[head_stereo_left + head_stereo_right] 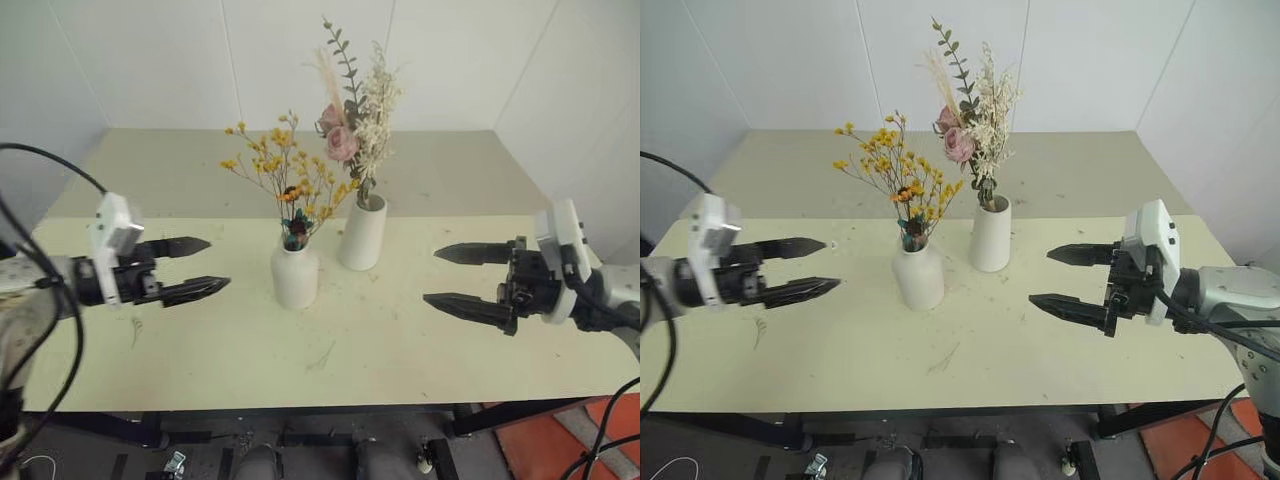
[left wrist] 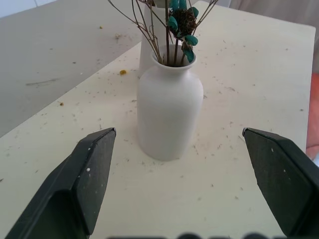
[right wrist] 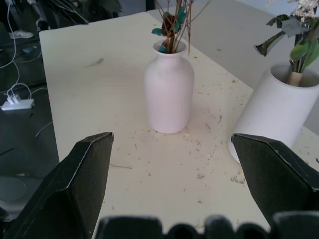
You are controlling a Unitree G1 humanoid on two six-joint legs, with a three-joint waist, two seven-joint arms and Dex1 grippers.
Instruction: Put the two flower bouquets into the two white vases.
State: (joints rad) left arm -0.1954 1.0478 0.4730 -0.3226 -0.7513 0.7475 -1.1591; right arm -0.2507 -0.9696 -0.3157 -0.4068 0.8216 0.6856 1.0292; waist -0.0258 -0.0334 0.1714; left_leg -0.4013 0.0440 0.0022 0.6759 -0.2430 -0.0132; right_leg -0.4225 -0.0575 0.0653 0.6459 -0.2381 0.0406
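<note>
Black fingers of the left gripper point(image 1: 195, 268) stood wide apart and empty; the right gripper point(image 1: 468, 279) gaped the same, holding nothing. Between them, the yellow-orange bouquet point(image 1: 285, 178) sat in the squat bottle vase point(image 1: 295, 277), the pink rose bouquet point(image 1: 352, 125) in the tall cylinder vase point(image 1: 362, 233) just behind — job looked finished. Both arms hung level above the cream table point(image 1: 400, 340), pointing inward — well apart from the vases.

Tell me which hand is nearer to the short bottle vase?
Left. The left hand is open, just left of the short bottle vase. The right hand is open too, farther off, to the right, past the tall vase.
</note>
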